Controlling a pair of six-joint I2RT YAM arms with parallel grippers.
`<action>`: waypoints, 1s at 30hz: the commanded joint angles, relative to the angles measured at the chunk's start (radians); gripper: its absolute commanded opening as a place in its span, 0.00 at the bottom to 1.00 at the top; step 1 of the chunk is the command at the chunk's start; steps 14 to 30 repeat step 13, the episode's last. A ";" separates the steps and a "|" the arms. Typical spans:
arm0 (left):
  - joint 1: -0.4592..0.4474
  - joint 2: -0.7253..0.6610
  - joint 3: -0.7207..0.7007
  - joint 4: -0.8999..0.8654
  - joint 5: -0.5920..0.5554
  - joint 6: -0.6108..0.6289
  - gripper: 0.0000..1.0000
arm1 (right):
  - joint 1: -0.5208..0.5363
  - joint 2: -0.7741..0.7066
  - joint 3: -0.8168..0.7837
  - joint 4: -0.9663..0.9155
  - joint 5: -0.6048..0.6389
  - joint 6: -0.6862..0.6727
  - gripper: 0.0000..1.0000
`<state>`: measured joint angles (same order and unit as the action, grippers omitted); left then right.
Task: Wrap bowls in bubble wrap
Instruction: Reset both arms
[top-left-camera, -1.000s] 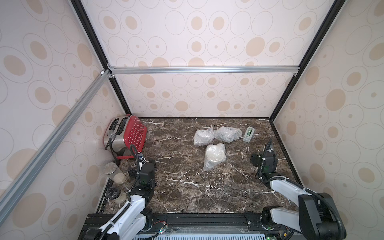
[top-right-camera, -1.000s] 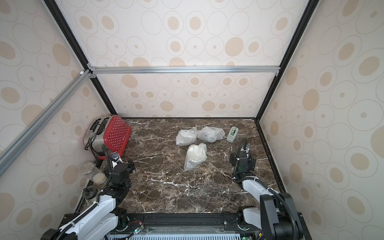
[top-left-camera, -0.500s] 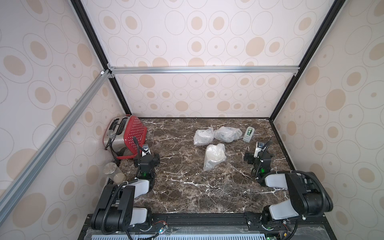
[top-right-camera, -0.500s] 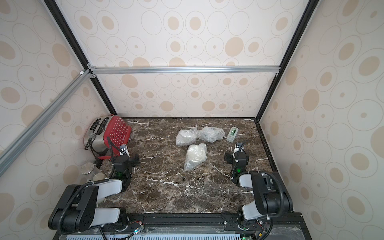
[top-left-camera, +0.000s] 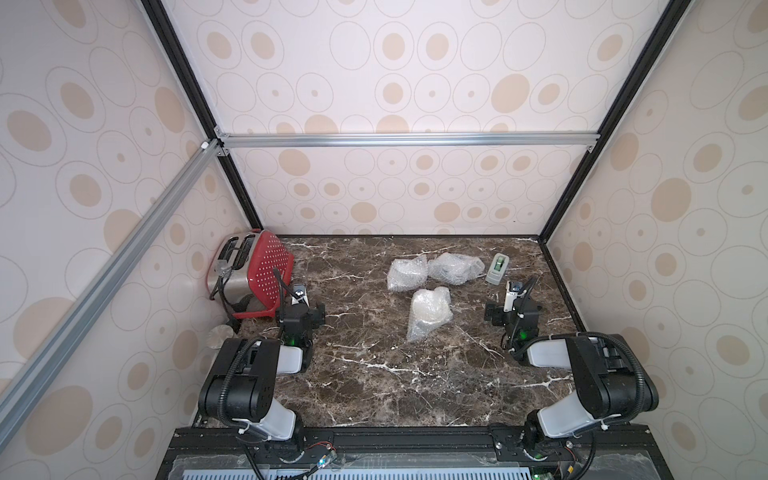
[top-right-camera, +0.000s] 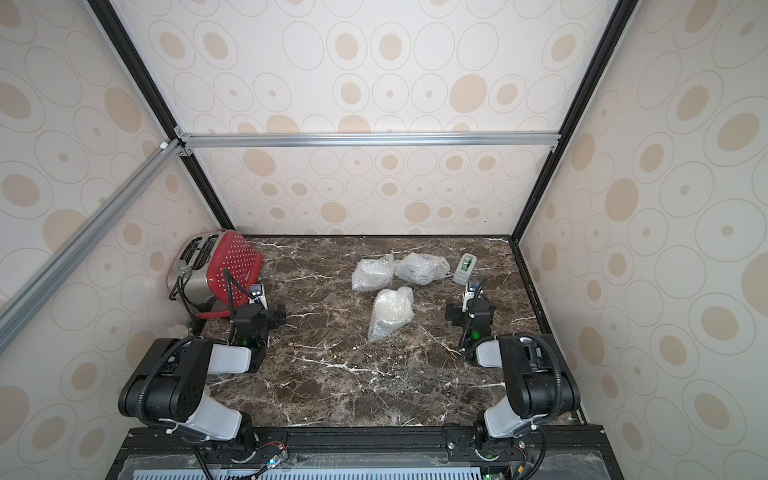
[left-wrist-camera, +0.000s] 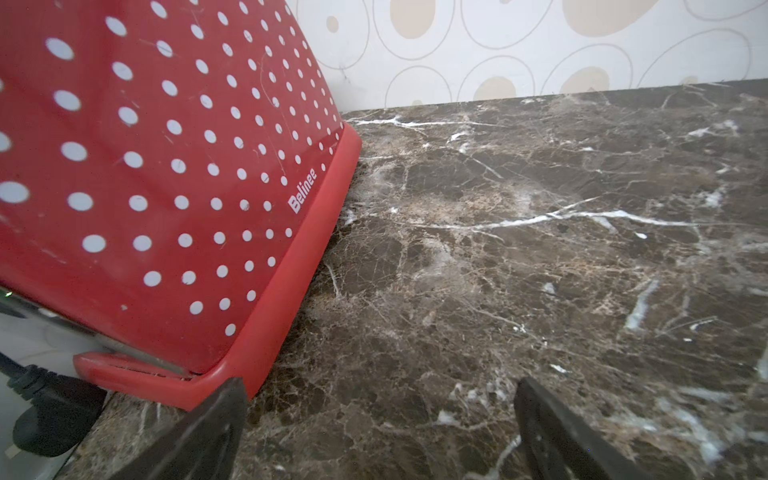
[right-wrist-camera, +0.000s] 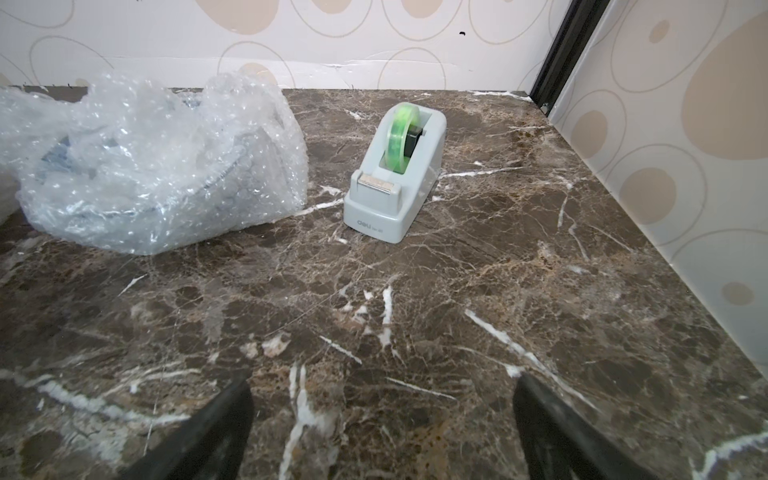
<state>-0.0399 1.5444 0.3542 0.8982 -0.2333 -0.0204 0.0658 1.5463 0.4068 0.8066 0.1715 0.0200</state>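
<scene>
Three cloudy bundles of bubble wrap lie on the marble table in both top views. Two sit side by side at the back (top-left-camera: 407, 272) (top-left-camera: 456, 268), and one lies in front of them (top-left-camera: 428, 313). A cream-white bowl shows faintly inside the front bundle. The right wrist view shows the back right bundle (right-wrist-camera: 158, 166) with a dim blue-patterned bowl inside. My left gripper (top-left-camera: 300, 311) (left-wrist-camera: 380, 386) stands open and empty beside the toaster. My right gripper (top-left-camera: 513, 311) (right-wrist-camera: 380, 388) is also open and empty, low over bare table short of the tape dispenser.
A red dotted toaster (top-left-camera: 253, 272) (left-wrist-camera: 166, 166) with a black cord leans in the back left corner, close to my left fingers. A grey tape dispenser (top-left-camera: 497, 269) (right-wrist-camera: 395, 174) with green tape stands back right. A jar lid (top-left-camera: 220, 336) shows at the left wall.
Both arms have folded into a tucked pose with their elbows raised at the front, and the grippers shifted a little toward the back. Jaws stayed open. The bundles have not moved.
</scene>
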 joint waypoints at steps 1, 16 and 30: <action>0.008 -0.008 0.027 0.022 0.011 0.027 0.99 | -0.005 -0.008 0.010 -0.001 -0.008 -0.014 1.00; 0.010 -0.007 0.026 0.027 0.011 0.027 0.99 | -0.005 -0.008 0.010 -0.001 -0.008 -0.016 1.00; 0.010 -0.007 0.026 0.027 0.011 0.027 0.99 | -0.005 -0.008 0.010 -0.001 -0.008 -0.016 1.00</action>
